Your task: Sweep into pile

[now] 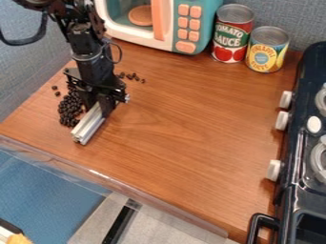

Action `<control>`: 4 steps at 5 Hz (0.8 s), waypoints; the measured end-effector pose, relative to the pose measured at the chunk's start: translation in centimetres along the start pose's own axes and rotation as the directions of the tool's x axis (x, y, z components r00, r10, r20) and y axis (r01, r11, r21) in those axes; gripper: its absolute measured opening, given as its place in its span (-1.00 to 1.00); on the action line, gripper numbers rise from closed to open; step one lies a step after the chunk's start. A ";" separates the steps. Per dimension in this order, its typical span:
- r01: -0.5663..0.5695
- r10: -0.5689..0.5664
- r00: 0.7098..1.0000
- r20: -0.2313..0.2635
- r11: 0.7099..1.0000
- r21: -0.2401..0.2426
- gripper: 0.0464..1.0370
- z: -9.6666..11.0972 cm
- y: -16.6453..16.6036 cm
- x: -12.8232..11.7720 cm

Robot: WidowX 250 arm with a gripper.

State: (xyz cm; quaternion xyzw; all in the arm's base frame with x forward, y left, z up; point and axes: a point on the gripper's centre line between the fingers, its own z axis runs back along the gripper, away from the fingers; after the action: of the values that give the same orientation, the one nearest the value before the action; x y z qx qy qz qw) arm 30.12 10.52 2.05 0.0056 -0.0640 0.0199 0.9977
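Dark beads (68,108) — bunched at the left of the wooden counter (185,124), close along the left side of the gripper (102,103) and the pale bar (88,125). Clamped shut on the bar, to judge by the grip at the far end; slanted lengthwise toward the near left, beside the bunch. Scattered past the gripper on the far side, a few stragglers (132,76) — probably best reached from beyond, then drawn near and left.
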 end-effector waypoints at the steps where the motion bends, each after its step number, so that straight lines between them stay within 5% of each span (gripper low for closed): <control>1: 0.001 -0.001 1.000 -0.004 1.000 0.013 -0.34 0.0 0.2 -0.1; 4: -0.038 0.037 0.999 0.009 0.998 0.054 -0.34 0.2 2.2 0.3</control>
State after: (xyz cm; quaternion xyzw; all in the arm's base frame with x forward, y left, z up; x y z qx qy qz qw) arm 30.31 12.77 2.29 0.0314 -0.0677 0.0403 0.9964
